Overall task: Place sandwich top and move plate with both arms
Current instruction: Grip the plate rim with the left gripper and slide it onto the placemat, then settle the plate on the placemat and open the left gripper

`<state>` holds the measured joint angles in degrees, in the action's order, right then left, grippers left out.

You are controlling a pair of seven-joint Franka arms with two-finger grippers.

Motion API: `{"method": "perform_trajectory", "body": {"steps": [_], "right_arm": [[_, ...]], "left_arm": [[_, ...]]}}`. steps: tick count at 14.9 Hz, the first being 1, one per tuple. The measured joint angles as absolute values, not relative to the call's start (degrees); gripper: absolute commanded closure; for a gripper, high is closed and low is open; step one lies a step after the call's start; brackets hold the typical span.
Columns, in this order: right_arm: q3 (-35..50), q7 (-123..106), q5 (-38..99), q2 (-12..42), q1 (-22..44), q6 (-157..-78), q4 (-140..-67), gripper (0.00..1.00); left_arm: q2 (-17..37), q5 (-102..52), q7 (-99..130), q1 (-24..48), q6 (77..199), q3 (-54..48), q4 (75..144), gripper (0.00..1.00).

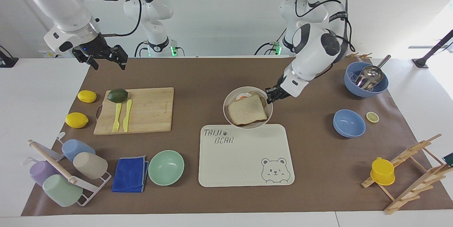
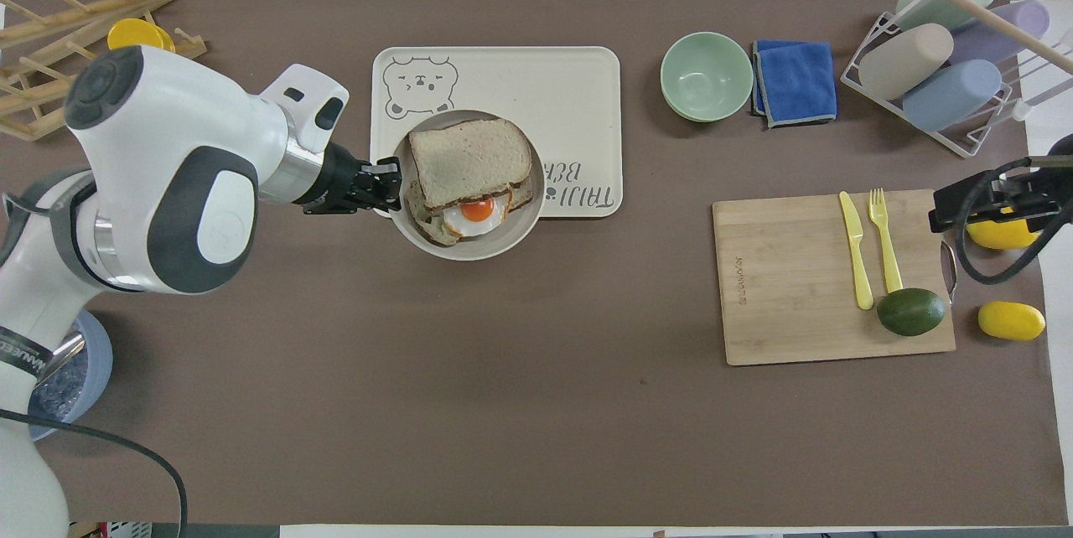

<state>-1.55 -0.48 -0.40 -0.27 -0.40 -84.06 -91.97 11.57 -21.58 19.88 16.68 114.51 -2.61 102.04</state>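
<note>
The round beige plate (image 1: 227, 111) (image 2: 471, 251) hangs in the air over the edge of the cream bear tray (image 1: 244, 163) (image 2: 578, 81) that lies nearest the robots. My left gripper (image 1: 270, 96) (image 2: 391, 186) is shut on the plate's rim. On the plate the sandwich top (image 1: 247, 113) (image 2: 469, 159), a pale speckled slice, lies askew over a toasted slice with a fried egg (image 2: 476, 211). My right gripper (image 1: 108, 63) (image 2: 940, 208) waits open and holds nothing, raised over the mat's corner at the right arm's end.
A cutting board (image 1: 150, 112) carries an avocado (image 1: 117, 95), a yellow fork and a knife; two lemons (image 1: 76, 120) lie beside it. A mint bowl (image 1: 166, 167), blue cloth and cup rack (image 1: 67, 174) sit farther out. Blue bowls (image 1: 349, 123) and a wooden rack (image 1: 407, 174) stand at the left arm's end.
</note>
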Motion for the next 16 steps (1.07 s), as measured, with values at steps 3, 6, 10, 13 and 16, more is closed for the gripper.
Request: {"method": "perform_trajectory", "body": {"steps": [3,6,10,13,16], "right_arm": [[-1.5,-0.5,-0.4,-0.3,-0.4,-84.1,-92.0,0.00],[-1.5,-0.5,-0.4,-0.3,-0.4,-84.1,-92.0,0.00],[-1.5,-0.5,-0.4,-0.3,-0.4,-84.1,-92.0,0.00],[-1.5,-0.5,-0.4,-0.4,-0.4,-84.1,-92.0,0.00],[-1.4,-0.5,-0.5,-0.4,-0.4,-84.1,-91.9,0.00]], "left_arm": [[21.0,-20.6,19.6,15.6,113.5,-2.7,91.6,1.00],[30.1,-19.9,19.5,15.3,113.9,-2.6,83.5,1.00],[35.6,-19.6,18.5,15.4,118.8,-3.0,80.2,1.00],[36.1,-19.4,17.1,15.9,119.8,-3.2,80.5,1.00],[36.1,-19.4,16.0,16.3,120.1,-3.3,81.0,0.65]]}}
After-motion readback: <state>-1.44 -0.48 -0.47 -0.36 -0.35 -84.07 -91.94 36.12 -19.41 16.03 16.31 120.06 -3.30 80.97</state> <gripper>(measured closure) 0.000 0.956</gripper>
